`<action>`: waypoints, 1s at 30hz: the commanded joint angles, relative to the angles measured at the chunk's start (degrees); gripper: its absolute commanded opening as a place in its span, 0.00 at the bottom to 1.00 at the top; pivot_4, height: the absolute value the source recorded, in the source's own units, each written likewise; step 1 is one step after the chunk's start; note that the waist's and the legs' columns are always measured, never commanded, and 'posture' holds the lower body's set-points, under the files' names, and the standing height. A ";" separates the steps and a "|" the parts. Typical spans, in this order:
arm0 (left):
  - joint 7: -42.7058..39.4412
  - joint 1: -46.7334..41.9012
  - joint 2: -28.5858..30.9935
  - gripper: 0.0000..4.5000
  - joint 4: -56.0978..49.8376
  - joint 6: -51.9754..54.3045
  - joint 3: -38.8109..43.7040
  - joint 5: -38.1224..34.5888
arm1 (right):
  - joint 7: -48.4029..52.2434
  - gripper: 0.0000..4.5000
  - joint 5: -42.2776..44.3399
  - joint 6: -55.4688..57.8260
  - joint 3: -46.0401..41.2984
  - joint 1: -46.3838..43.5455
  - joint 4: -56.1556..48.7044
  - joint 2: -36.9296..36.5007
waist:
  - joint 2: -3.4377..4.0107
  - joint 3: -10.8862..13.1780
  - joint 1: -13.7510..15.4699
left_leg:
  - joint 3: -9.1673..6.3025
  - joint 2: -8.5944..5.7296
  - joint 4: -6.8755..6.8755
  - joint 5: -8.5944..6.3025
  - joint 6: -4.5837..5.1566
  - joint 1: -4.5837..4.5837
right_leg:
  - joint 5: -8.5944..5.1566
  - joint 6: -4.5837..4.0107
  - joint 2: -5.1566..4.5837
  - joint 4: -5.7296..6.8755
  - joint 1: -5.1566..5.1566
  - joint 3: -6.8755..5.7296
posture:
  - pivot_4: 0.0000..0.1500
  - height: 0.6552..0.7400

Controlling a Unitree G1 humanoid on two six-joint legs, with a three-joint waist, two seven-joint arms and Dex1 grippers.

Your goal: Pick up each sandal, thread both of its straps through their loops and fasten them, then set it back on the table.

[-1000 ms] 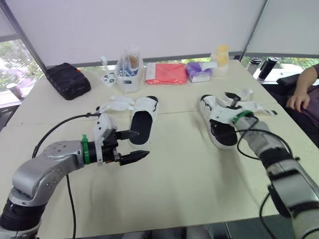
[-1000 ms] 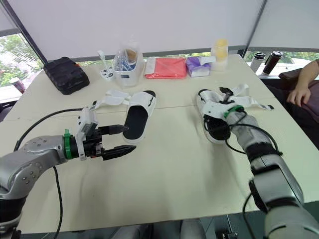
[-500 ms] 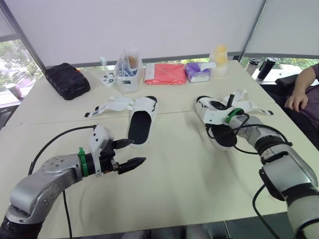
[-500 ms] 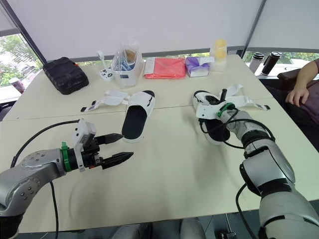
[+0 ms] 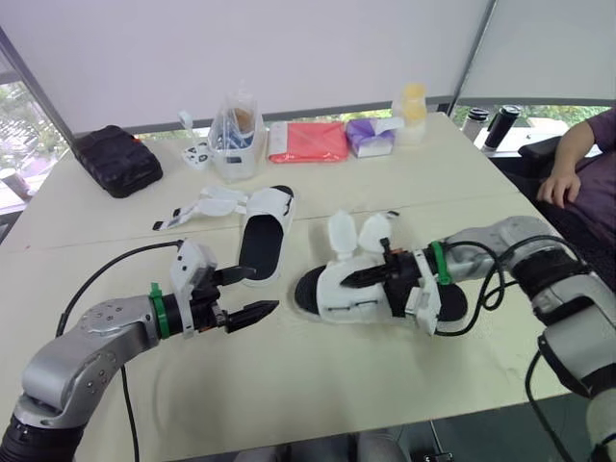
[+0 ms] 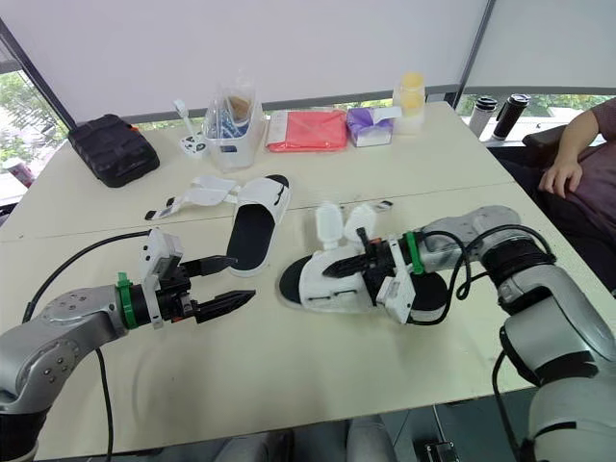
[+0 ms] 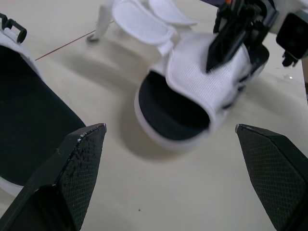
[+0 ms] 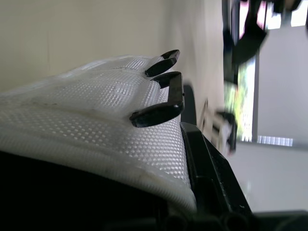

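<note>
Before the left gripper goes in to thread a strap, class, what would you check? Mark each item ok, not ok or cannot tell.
1. Right gripper shut on the held sandal: ok.
2. Left gripper open: ok.
3. Held sandal's straps unfastened and standing free: ok.
4. Its loops uncovered: ok.
5. Held sandal lifted off the table: cannot tell.
6. Other sandal fastened: not ok, its straps lie open.
</note>
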 commanded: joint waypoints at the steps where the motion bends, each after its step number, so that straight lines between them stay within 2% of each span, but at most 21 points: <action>1: 0.07 -0.02 -0.24 1.00 -1.51 -0.69 0.03 0.12 | -2.23 0.01 -1.74 0.30 -1.53 -0.07 -0.68 0.43 | 0.00 0.00 0.15 | 0.01 0.02 0.02 0.00 0.00 0.00 | 0.03 -0.04 0.02 0.00 0.00 0.01 | 1.00 1.00; 4: 0.24 1.06 -0.49 1.00 -2.24 -0.51 0.11 -0.08 | -3.26 0.01 -2.67 -0.86 -1.73 1.55 -1.66 0.33 | -0.03 -0.02 0.34 | 0.01 0.01 0.06 0.00 0.00 -0.01 | 0.06 -0.06 0.03 -0.02 0.01 0.02 | 1.00 1.00; 7: 0.14 1.08 -0.72 1.00 -1.98 -0.47 -0.19 -0.20 | -3.61 0.22 -3.35 -1.29 -1.49 1.64 -1.30 0.18 | -0.03 -0.02 0.19 | 0.03 0.02 0.05 0.00 0.00 -0.01 | 0.06 -0.07 0.04 -0.02 0.00 0.04 | 1.00 1.00; 9: 0.01 0.40 -1.05 1.00 -1.42 -0.57 -0.74 0.04 | -3.57 0.42 -2.86 -0.65 -1.66 1.20 0.15 -0.04 | -0.04 -0.02 0.06 | 0.07 0.12 0.05 0.00 -0.01 0.01 | 0.10 -0.13 0.13 -0.02 0.01 0.04 | 1.00 1.00; 14: -1.43 -0.36 -1.66 1.00 0.34 -1.67 -2.89 1.25 | -4.58 0.98 0.45 1.81 -5.65 2.89 -0.50 -3.66 | -0.04 -0.02 0.08 | 0.15 0.29 0.05 0.05 -0.09 0.04 | 0.20 -0.27 0.26 -0.03 0.01 0.05 | 1.00 1.00; 19: -5.77 -1.61 -1.18 1.00 4.95 -5.71 -6.24 5.47 | -2.13 0.98 5.59 3.70 -10.05 8.46 -3.90 -10.93 | -0.04 -0.02 0.76 | 0.16 0.30 0.05 0.05 -0.10 0.04 | 0.21 -0.28 0.28 -0.05 0.04 0.05 | 1.00 1.00; 22: -10.64 -5.74 -1.12 1.00 11.42 -9.77 -9.54 9.34 | 1.54 0.98 12.28 6.54 -13.14 15.47 -7.31 -16.75 | -0.04 -0.02 1.37 | 0.23 0.30 0.05 0.06 -0.10 0.05 | 0.23 -0.29 0.28 -0.06 0.06 0.04 | 1.00 1.00; 25: -14.74 -9.41 -1.89 0.82 17.15 -13.62 -12.73 12.82 | 5.08 1.00 17.64 11.46 -16.37 22.12 -10.66 -20.64 | -0.02 -0.03 1.52 | 0.39 0.35 0.09 0.06 -0.10 0.07 | 0.26 -0.32 0.33 -0.07 0.08 0.04 | 1.00 1.00; 30: -20.61 -14.34 -3.94 0.26 24.40 -18.70 -18.05 17.78 | 10.88 1.00 27.98 23.77 -22.57 30.13 -13.23 -21.81 | -0.01 -0.04 1.26 | 0.50 0.44 0.12 0.05 -0.08 0.16 | 0.32 -0.31 0.35 -0.09 0.14 0.08 | 1.00 1.00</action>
